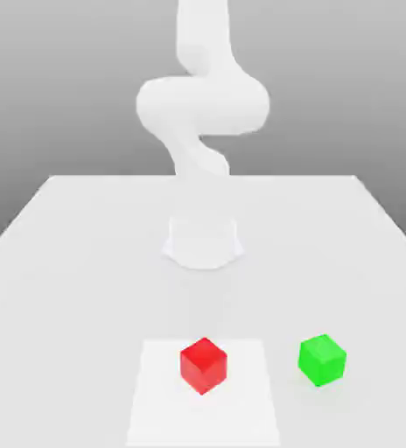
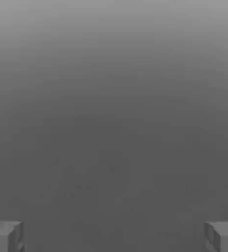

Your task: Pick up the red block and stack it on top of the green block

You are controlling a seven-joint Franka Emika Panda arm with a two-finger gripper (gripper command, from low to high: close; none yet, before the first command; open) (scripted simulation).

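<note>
With the gripper (image 2: 114, 237) spread and empty, the red block (image 1: 204, 366) sits to the exterior view's left of the green block (image 1: 322, 360), and since it looks turned cornerwise, a grasp without matching wrist rotation could catch its edges and make it slip.

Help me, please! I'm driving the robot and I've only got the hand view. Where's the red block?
Observer: The red block is on the white square.
Operator: Okay! Where's the green one?
Observer: The green block is beside the white square, toward the exterior view's right.
Operator: Is anything on top of it yet?
Observer: No, its top is bare.
</note>
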